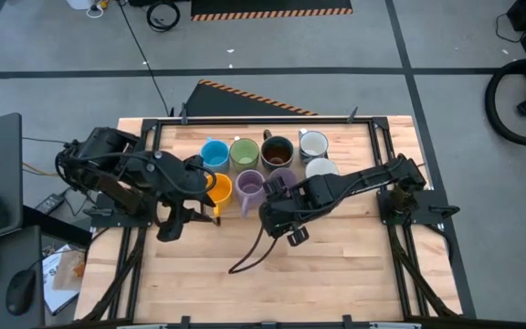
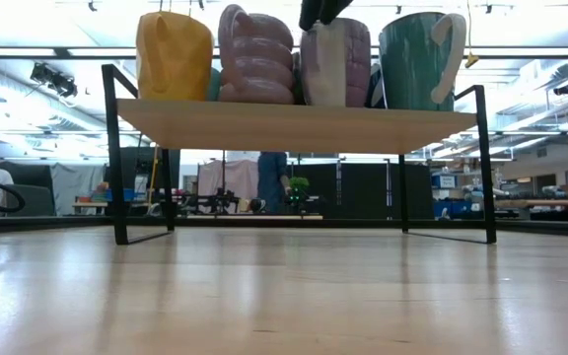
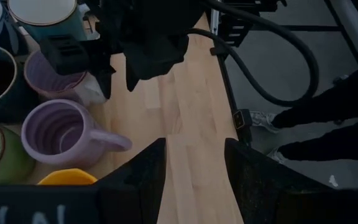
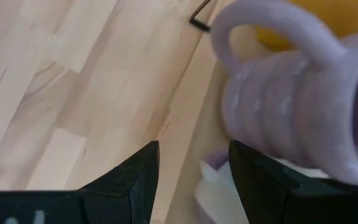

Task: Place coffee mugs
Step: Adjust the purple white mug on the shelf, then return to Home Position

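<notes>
- High view showed the wooden table (image 1: 272, 274) with 8 mugs gathered on a low shelf (image 2: 294, 126) at its far side, in 2 rows, so the placing step looked all but finished.
- Left arm reached in from the left, and its left gripper (image 1: 173, 222) hung just left of the near row; its fingers (image 3: 138, 180) stood apart with only bare wood between them, holding nothing.
- Right arm crossed in from the right, with the right gripper (image 1: 289, 224) just near of the near row; its fingers (image 4: 135, 180) were also parted and empty, close beside a purple mug (image 4: 303, 118).
- Far row, left to right: blue mug (image 1: 215, 153), green mug (image 1: 244, 153), dark brown mug (image 1: 277, 149), white mug (image 1: 313, 143).
- Near row, left to right: orange mug (image 1: 218, 187), that purple mug, a second purple mug (image 1: 281, 179) partly under the right arm, and a second white mug (image 1: 320, 168).
- My judgement: the step in hand was letting go and clearing off after the last mug was set.
- Next move called for the right gripper to draw off to the right, level and slow, because the purple handle (image 4: 272, 28) sat close to the right fingers and could be snagged.
</notes>
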